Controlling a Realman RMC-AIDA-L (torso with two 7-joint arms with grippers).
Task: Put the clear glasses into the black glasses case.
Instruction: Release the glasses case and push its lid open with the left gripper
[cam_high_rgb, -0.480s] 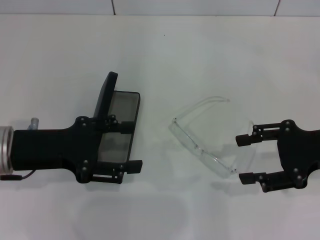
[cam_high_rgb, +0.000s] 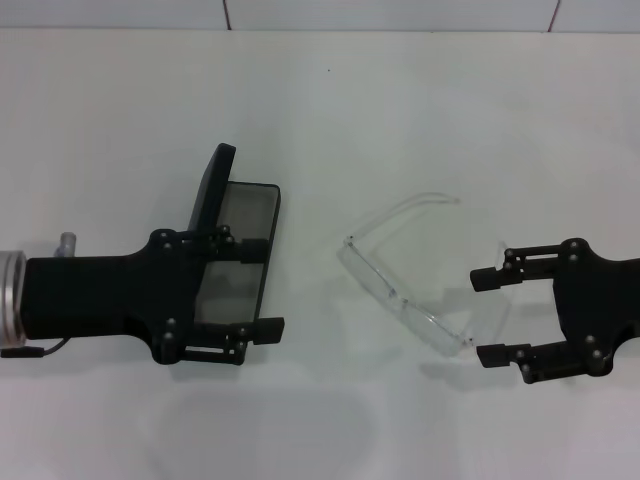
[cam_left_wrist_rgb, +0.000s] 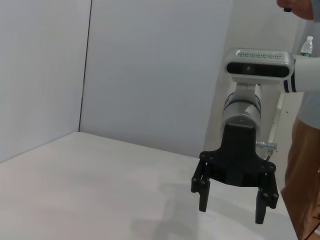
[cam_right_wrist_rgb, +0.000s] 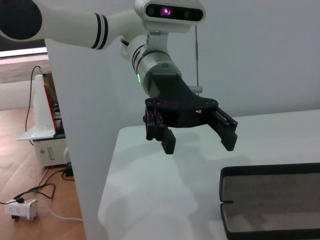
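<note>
From my head camera, the left gripper (cam_high_rgb: 258, 288) hangs over the black glasses case (cam_high_rgb: 240, 235) and hides a good part of its grey-lined tray; its fingers are spread wide and grasp nothing. The case stands open on the white table (cam_high_rgb: 400, 110), lid tilted up on the side toward the robot's left. I can read no lettering on the lid from any view. The right wrist camera cuts the case (cam_right_wrist_rgb: 272, 205) off at the frame edge and shows only its lined interior, with the left gripper (cam_right_wrist_rgb: 199, 141) above it.

The clear glasses (cam_high_rgb: 405, 290) lie on the table between the two grippers, well apart from the case, both arms unfolded; their far end is hard to make out against the white.

The right gripper (cam_high_rgb: 488, 318) sits just beside the glasses, fingers apart, empty. The left wrist camera shows it (cam_left_wrist_rgb: 231, 207) over bare table.
</note>
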